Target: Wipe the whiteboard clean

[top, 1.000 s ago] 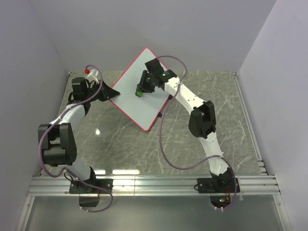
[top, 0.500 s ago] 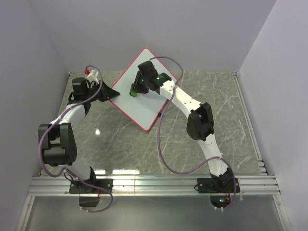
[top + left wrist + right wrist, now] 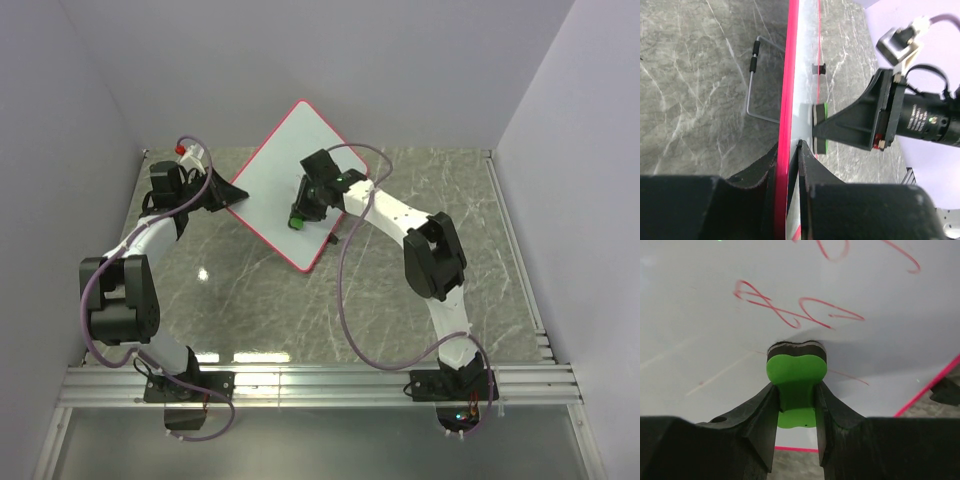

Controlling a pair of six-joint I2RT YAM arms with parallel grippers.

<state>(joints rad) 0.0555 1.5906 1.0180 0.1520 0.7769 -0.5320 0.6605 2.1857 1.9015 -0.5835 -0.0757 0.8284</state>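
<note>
While the whiteboard (image 3: 275,185) is held up at a slant in the upper centre of the overhead view, the job is one of pressure and coverage. The left end effector (image 3: 222,196) is clamped on the board's left corner, one jaw on each side of the red rim (image 3: 789,75). The right end effector (image 3: 300,215) is closed tight on the green eraser (image 3: 796,372). In the left wrist view the eraser's dark felt face lies flat against the white surface, low on the board's right half as seen from overhead.

Wiping looks to be partly done. The right wrist view shows red scribbles (image 3: 790,302) just above the eraser in the frame, with more loops along the top edge, and faint pink streaks to the lower left.

To do this well, the felt should stay flat to the board rather than riding on one edge, so the wrist should follow the board's slant. Each pass should run up the frame through the scribbles and overlap the one beside it, so that no strip is missed. Because only one corner is gripped, a hard push far from that grip will probably swing or flex the board. Moderate, even pressure seems safer, and strokes should stop short of the rim, near the lower right of that view, so that the eraser does not slip off toward the table (image 3: 250,300).
</note>
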